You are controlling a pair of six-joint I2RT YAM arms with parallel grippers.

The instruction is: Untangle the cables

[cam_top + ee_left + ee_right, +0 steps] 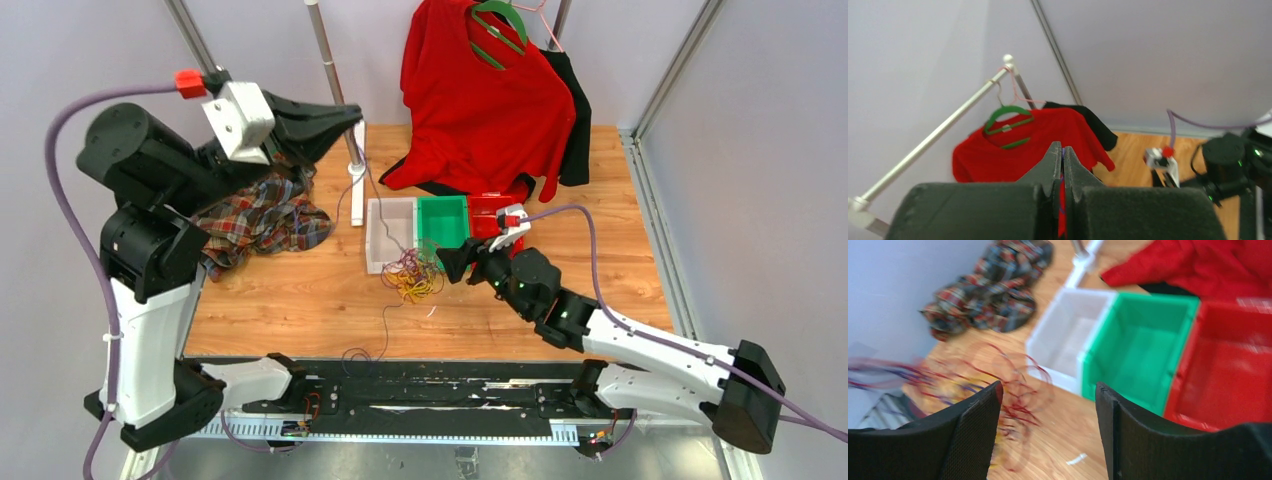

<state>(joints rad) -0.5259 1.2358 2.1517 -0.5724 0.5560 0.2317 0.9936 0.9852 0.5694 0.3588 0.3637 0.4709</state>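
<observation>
Right gripper (1048, 388), jaws apart, sits just right of the cables (415, 275).

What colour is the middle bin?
The middle bin is green, clearest in the right wrist view.

No legible text, labels, numbers

Right wrist view: cables (963, 385) motion-blurred, strands indistinct; red bin (1238, 365) cut by right edge; plaid cloth (262, 218) partly hidden under left arm (150, 170) in top external view
</observation>
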